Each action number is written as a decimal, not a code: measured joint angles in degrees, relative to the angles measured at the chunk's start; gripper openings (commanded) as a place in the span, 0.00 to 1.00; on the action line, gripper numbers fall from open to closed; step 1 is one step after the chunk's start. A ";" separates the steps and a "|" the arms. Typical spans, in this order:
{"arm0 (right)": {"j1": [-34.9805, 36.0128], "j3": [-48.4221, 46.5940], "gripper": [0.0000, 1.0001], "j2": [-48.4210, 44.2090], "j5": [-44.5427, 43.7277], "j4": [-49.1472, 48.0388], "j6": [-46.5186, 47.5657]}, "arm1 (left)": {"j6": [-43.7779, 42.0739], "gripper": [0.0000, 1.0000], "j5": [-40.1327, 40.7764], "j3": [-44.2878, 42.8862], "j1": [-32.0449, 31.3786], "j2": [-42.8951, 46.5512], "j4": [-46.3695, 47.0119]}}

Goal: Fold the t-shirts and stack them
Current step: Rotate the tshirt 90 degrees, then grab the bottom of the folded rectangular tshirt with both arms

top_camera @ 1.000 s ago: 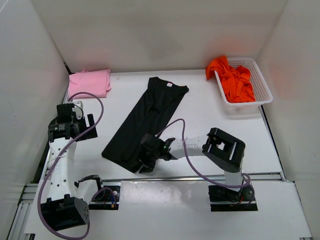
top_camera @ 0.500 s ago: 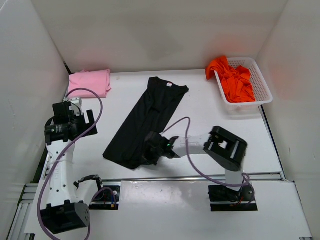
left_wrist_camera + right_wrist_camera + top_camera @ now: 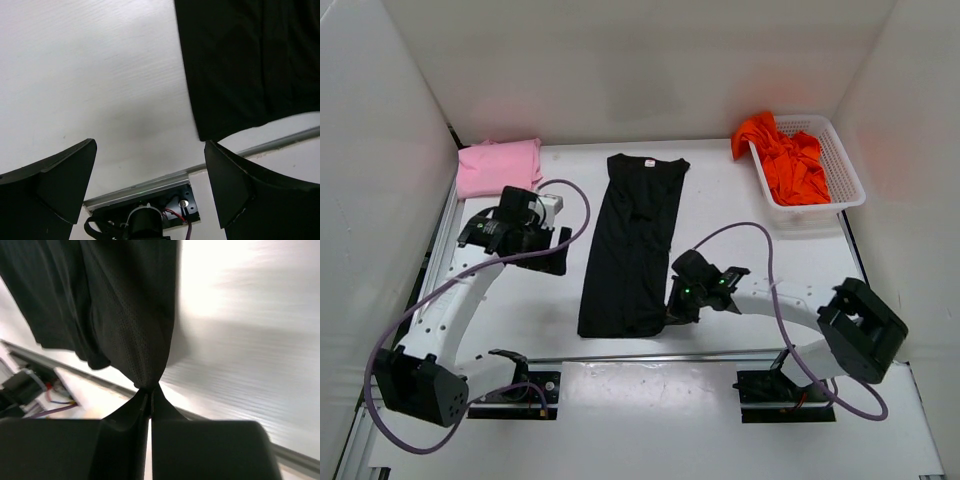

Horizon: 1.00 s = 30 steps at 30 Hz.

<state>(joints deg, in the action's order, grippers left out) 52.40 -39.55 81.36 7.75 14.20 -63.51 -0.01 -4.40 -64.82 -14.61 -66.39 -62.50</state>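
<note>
The right gripper is pinching the near right corner of the black t-shirt lying lengthwise mid-table, the left gripper is hovering with jaws spread left of it, and farther back the pink t-shirt is sitting folded at the left while the orange-red t-shirt is spilling from a white basket at the right.

The top view looks steeply down from above and behind the arm bases, taking in the whole tabletop. Each wrist camera sits close behind its own pair, the left fingers and the right fingers, over the surface. All three views share the black t-shirt near its lower hem.
</note>
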 measured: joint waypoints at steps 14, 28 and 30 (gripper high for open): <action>-5.70 4.24 0.52 -10.40 5.03 5.51 13.35 | 0.00 0.99 -2.45 1.29 -20.96 8.76 8.50; -4.15 7.56 0.54 -13.29 4.26 3.48 14.19 | 0.07 0.88 -14.53 28.22 -21.16 -3.89 22.47; -4.11 7.56 0.52 -12.24 4.13 3.43 14.19 | 0.07 0.88 -14.69 28.46 -21.16 -3.91 23.45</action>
<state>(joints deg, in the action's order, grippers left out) 48.29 -31.99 69.12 11.88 17.63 -49.32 0.05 -19.09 -36.36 -35.77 -70.30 -39.05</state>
